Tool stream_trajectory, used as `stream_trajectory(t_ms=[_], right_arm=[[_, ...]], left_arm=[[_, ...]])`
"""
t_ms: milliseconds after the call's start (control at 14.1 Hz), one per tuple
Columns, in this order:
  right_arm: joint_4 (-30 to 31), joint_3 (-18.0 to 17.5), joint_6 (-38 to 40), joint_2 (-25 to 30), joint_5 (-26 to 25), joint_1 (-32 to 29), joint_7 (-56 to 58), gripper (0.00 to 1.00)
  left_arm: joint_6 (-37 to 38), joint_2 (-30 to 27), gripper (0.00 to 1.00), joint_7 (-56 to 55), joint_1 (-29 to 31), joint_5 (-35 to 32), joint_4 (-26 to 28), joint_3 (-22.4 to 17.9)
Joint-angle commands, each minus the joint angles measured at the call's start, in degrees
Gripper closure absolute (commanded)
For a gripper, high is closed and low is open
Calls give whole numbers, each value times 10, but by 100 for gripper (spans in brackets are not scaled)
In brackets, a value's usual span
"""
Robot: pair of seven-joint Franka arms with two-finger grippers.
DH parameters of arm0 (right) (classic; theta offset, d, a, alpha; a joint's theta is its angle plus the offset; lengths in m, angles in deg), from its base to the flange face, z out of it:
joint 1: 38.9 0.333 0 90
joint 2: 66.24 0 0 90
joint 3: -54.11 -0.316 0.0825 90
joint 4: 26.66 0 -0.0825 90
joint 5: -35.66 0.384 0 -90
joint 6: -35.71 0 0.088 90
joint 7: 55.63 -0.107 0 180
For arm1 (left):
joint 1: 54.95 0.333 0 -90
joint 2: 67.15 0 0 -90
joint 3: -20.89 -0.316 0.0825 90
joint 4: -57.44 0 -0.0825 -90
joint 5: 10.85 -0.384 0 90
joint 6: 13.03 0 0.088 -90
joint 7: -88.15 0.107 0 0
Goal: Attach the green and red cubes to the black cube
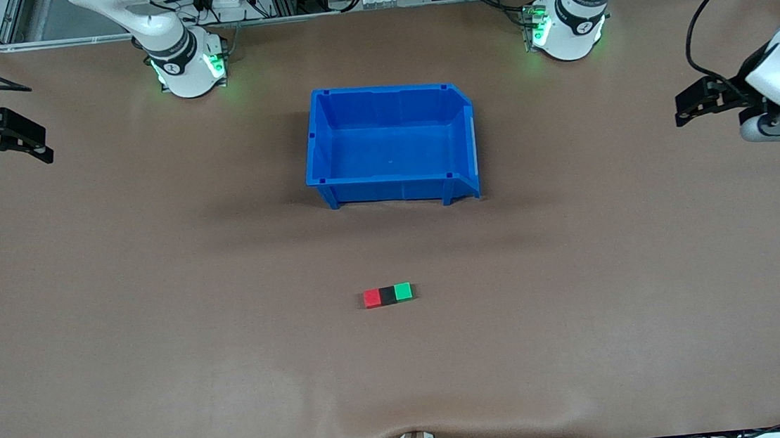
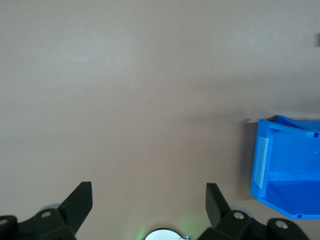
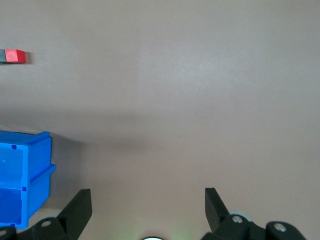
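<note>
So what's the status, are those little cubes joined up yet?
Left claw and right claw open, waiting at table ends. Red cube, black cube, green cube joined in a row. Blue bin clear of them.

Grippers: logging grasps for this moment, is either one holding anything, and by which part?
Nothing is held. The left gripper and right gripper are both open over bare table.

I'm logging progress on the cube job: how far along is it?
It looks done: the red cube, black cube and green cube sit in one touching row, nearer the camera than the blue bin. Nothing is in hand: the left gripper and right gripper wait open at the table's ends. Nothing visible remains.
</note>
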Motion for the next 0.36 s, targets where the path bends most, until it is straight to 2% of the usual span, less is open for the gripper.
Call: stream_trajectory(t_ms=[0, 284], right_arm=[[15, -5, -3, 14, 10, -9, 9, 0], [15, -5, -3, 14, 10, -9, 9, 0]], left_arm=[[6, -10, 0, 4, 4, -2, 0, 6], [6, -10, 0, 1, 2, -2, 1, 7]])
